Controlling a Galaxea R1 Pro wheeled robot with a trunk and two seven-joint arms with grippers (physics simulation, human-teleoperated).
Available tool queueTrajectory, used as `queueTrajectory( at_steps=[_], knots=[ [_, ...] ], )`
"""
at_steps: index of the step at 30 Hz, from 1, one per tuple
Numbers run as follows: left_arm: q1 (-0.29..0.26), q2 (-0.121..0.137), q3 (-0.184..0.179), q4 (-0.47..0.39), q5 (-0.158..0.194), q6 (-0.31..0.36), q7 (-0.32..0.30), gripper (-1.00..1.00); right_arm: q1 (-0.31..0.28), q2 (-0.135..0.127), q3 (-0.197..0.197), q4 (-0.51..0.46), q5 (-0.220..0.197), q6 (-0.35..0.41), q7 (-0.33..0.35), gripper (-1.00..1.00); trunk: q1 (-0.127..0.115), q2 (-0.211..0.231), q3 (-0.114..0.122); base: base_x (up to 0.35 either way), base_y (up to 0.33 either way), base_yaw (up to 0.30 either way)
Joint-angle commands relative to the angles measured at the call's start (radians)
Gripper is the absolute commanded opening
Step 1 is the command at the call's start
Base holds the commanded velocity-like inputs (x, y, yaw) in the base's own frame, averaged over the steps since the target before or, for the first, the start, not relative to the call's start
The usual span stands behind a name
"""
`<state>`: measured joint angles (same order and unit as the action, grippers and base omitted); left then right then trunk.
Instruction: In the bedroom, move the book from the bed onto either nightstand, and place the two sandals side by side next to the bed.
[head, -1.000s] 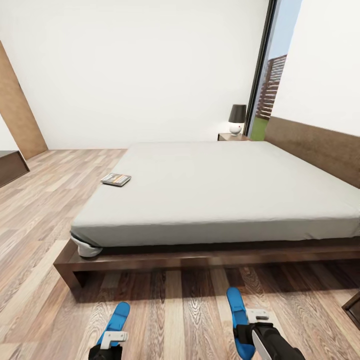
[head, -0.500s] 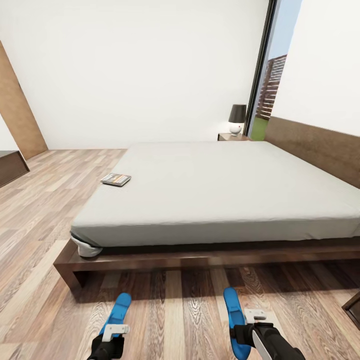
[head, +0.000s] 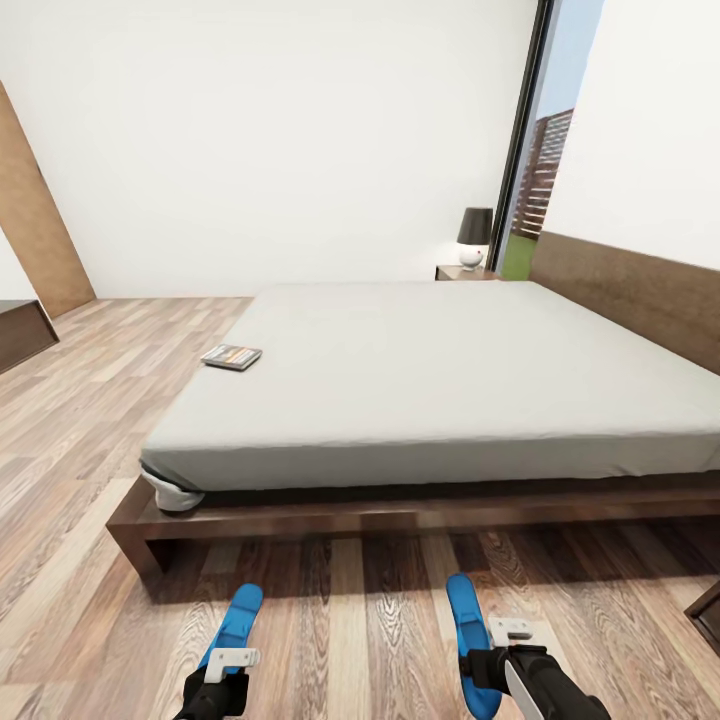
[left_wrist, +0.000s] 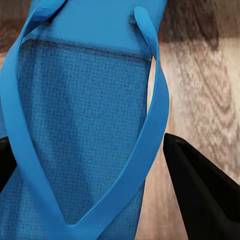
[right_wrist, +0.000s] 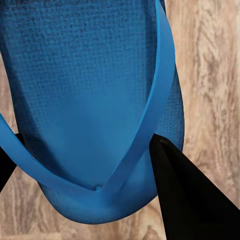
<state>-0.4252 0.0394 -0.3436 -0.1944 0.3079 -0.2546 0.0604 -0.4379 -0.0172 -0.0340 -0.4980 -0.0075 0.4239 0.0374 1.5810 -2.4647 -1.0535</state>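
A home bedroom is showing here: a large low bed (head: 430, 400) is sitting on wood-plank floor (head: 70, 440), a nightstand (head: 462, 272) carrying a lamp (head: 474, 238) (dark-shaded) beside the window (head: 540, 170).

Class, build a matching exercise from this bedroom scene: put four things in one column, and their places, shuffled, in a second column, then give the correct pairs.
Things:
1. book
2. lamp
3. left sandal
4. right sandal

Places:
A. on the far nightstand by the window
B. at the left claw, above the floor in front of the bed
C. on the mattress near the bed's left edge
D. at the right claw, above the floor in front of the bed

Pairs: 1-C, 2-A, 3-B, 4-D
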Motion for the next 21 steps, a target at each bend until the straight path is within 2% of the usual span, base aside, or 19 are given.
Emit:
queueTrajectory(
  at_steps=[1, 8, 21],
  knots=[
    [-0.001, 0.000, -0.008, 0.000, 0.005, -0.002, 0.003, -1.00, 0.000, 0.000, -0.003, -0.002, -0.002, 0.006, 0.002, -1.00, 0.000, 0.000, -0.001, 0.000, 0.000, 0.000],
    [-0.001, 0.000, -0.008, 0.001, 0.005, -0.002, 0.000, -1.00, -0.001, 0.001, -0.003, -0.001, -0.002, 0.006, 0.002, -1.00, 0.000, 0.000, -0.001, 0.001, 0.006, 0.000],
    [-0.001, 0.000, -0.007, 0.004, 0.005, 0.001, 0.000, -1.00, 0.000, 0.002, -0.001, -0.001, -0.002, 0.006, 0.003, -1.00, 0.000, 0.000, -0.001, 0.030, 0.096, 0.000]
  ],
)
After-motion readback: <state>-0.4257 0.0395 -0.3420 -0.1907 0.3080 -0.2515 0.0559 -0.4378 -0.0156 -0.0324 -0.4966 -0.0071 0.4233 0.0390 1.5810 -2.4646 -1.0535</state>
